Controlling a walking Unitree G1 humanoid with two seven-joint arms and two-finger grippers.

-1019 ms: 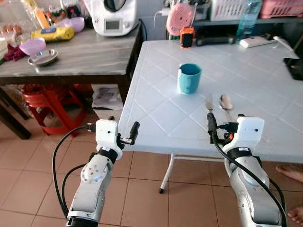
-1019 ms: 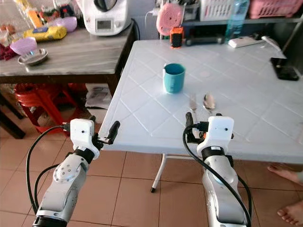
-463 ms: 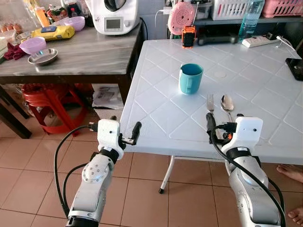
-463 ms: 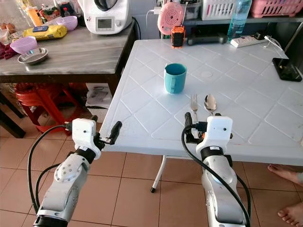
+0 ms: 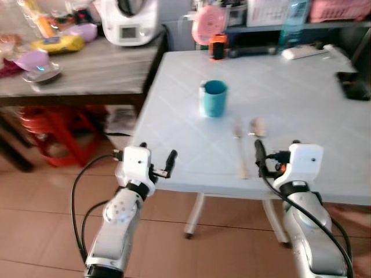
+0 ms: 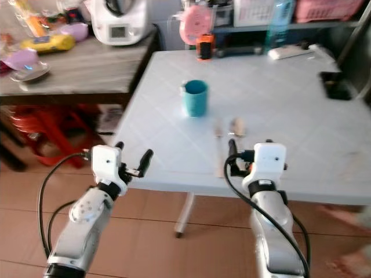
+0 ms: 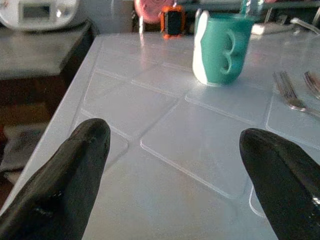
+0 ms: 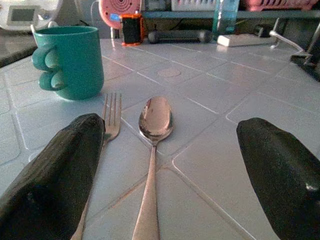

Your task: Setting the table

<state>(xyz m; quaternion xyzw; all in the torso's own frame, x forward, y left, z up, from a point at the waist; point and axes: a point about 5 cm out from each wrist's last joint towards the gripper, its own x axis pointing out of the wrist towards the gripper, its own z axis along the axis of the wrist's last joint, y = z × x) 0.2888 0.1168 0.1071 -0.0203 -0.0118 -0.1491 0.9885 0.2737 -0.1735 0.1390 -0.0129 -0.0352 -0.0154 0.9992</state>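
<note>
The right gripper (image 8: 160, 165) hangs at the table's (image 5: 313, 98) near edge, fingers spread wide and empty. Straight ahead lie the spoon (image 8: 152, 150) and fork (image 8: 107, 125), side by side, handles pointing back at it. The left gripper (image 7: 170, 170), also wide open, is farther off. Beyond the cutlery stands the teal mug (image 5: 214, 98).

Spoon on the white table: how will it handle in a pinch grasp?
The spoon looks like polished metal, so probably stiff and slippery. It lies flat on the table, leaving little to grip under; it may slide. The fork lies close beside it and could get nudged.
</note>
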